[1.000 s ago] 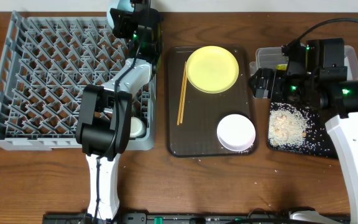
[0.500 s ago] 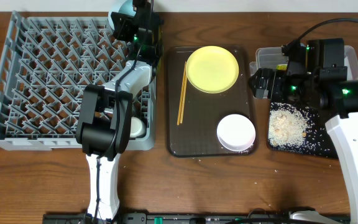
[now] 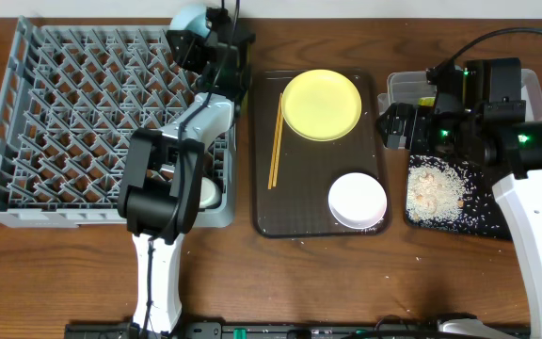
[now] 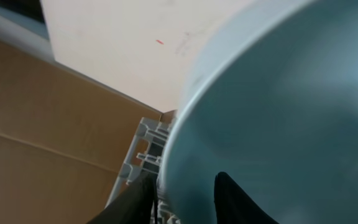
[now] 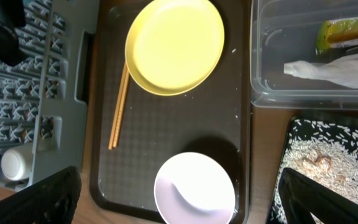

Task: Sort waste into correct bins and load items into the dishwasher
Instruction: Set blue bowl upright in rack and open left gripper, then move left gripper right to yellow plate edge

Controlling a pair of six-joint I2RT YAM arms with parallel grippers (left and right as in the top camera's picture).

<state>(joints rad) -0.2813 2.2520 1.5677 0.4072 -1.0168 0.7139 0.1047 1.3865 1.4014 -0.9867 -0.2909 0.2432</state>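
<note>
Overhead, left to right: dish rack (image 3: 83, 212) with the left tool (image 4: 184, 186) at its far right corner, light blue bowl (image 3: 188, 16) right up against it — can't tell if it's gripped. Chopsticks (image 3: 275, 141), yellow plate (image 3: 321, 104) and white bowl (image 3: 357, 199) sit spaced out on the brown tray (image 3: 263, 221). Right tool (image 3: 391, 126) gapes wide, holding nothing, by the tray's right edge.
</note>
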